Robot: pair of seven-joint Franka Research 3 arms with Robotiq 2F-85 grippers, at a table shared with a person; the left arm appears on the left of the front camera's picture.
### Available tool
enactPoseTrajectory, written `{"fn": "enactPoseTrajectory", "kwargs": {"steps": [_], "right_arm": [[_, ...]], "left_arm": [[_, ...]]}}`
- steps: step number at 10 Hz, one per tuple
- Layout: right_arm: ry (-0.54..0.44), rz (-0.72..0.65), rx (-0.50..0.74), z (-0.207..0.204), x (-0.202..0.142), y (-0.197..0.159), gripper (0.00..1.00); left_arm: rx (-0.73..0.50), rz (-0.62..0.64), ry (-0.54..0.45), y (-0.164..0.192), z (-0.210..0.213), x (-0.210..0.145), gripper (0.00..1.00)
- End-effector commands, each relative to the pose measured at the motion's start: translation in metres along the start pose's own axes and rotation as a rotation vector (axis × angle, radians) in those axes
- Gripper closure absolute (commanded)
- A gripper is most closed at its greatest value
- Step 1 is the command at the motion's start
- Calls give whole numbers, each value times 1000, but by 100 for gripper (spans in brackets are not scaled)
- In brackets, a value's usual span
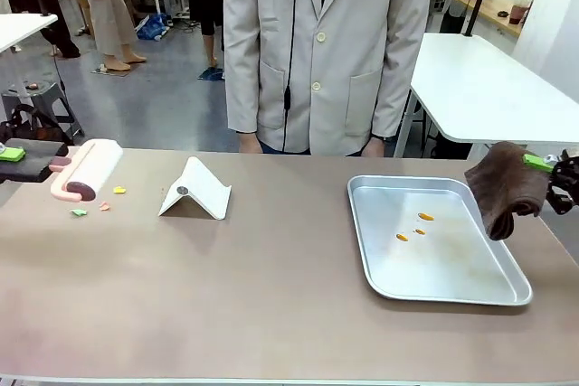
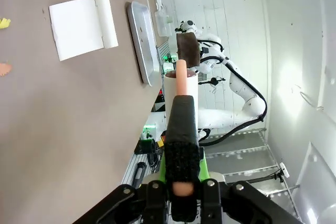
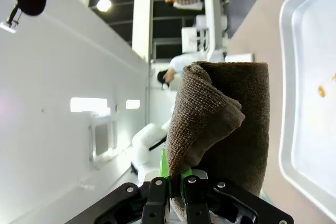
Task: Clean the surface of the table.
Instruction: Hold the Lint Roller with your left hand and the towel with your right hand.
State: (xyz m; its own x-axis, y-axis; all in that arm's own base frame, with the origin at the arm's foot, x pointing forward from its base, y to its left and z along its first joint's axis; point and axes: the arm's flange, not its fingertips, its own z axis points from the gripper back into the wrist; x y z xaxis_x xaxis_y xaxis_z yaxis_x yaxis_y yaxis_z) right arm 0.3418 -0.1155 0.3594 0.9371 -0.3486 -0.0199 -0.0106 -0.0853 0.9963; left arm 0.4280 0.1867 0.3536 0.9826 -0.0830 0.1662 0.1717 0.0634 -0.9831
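The taupe-brown table [image 1: 271, 296] carries a few small scraps near its left end: a yellow one [image 1: 118, 190], a green one [image 1: 79, 211] and an orange one [image 1: 104, 206]. My left gripper [image 1: 14, 155] hangs at the far left, shut on the pink handle of a lint roller [image 1: 86, 169] whose white roll is held high, off to the side of those scraps. In the left wrist view the gripper [image 2: 181, 129] clamps the roller [image 2: 181, 80]. At the far right my right gripper [image 1: 552, 169] is shut on a folded brown cloth [image 1: 502, 187], raised beside the tray. The cloth [image 3: 226, 114] hangs from the right gripper [image 3: 176, 182].
A shallow silver tray [image 1: 488, 291] with a few orange crumbs [image 1: 423, 217] lies on the right half. A white folded card [image 1: 194, 190] stands left of centre. A person in a beige coat [image 1: 317, 42] stands at the far edge. A white-topped table [image 1: 488, 79] stands behind right.
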Motion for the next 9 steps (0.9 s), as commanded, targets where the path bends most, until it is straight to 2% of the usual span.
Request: {"fn": "enactPoseTrajectory", "kwargs": {"steps": [1, 9], "right_arm": [[43, -8, 25, -2, -5, 2, 100], [43, -8, 25, -2, -5, 2, 100]], "left_arm": [[-3, -1, -5, 0, 4, -4, 100], [-3, -1, -5, 0, 4, -4, 100]]}}
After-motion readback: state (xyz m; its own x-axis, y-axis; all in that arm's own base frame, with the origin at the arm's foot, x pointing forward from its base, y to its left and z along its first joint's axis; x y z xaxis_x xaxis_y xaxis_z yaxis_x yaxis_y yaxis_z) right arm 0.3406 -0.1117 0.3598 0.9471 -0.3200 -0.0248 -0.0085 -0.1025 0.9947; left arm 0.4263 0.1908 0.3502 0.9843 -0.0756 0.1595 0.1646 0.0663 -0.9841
